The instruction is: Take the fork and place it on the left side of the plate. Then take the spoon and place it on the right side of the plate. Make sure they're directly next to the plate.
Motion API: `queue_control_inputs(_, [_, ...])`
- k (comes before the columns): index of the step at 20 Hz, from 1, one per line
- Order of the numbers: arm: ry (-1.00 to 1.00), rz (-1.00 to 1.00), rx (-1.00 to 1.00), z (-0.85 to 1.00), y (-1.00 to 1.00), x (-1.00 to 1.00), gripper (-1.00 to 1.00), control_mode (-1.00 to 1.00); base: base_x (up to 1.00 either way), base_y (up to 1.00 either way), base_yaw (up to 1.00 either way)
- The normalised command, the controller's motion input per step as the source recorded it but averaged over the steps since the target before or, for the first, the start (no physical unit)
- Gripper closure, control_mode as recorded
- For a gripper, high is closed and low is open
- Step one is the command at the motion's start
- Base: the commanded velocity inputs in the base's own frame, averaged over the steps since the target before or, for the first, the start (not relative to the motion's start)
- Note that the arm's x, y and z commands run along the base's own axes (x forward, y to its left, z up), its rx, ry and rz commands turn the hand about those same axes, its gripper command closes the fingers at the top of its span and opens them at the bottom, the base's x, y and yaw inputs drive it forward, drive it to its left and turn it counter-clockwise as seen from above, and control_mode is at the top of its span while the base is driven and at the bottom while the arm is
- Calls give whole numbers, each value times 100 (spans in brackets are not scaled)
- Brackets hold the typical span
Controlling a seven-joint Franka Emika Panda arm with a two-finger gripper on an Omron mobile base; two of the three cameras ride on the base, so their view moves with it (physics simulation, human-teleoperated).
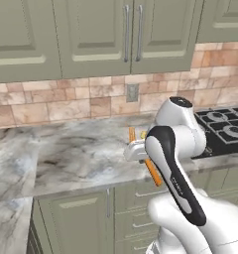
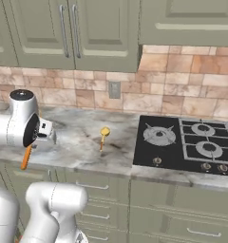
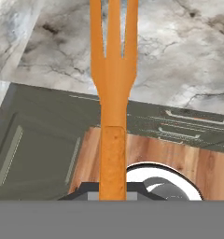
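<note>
My gripper [image 1: 136, 151] is shut on the fork [image 1: 153, 173], a slim orange one held above the front edge of the marble counter [image 1: 76, 158]. In the hand view the fork [image 3: 113, 93] runs straight up from the fingers, tines pointing over the counter. From the right base view the gripper [image 2: 43, 135] sits at the far left with the fork's handle [image 2: 26, 157] hanging below it. The small orange-yellow spoon [image 2: 104, 134] lies on the counter to the right of the gripper, just left of the stove. The plate is out of view.
A black gas stove [image 2: 187, 140] takes up the counter's right part. Green wall cabinets [image 1: 96, 34] hang above a brick backsplash with an outlet [image 1: 132, 92]. Base cabinets and drawers [image 2: 182, 209] stand under the counter edge.
</note>
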Motion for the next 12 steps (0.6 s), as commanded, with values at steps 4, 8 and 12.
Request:
queue_control_inputs(4, [0,0,0,0,0,0,100,100,-40,1,-56])
queue_control_inputs(8, [0,0,0,0,0,0,100,100,0,11,-96])
queue_control_inputs(12, [0,0,0,0,0,0,100,100,0,9,-99])
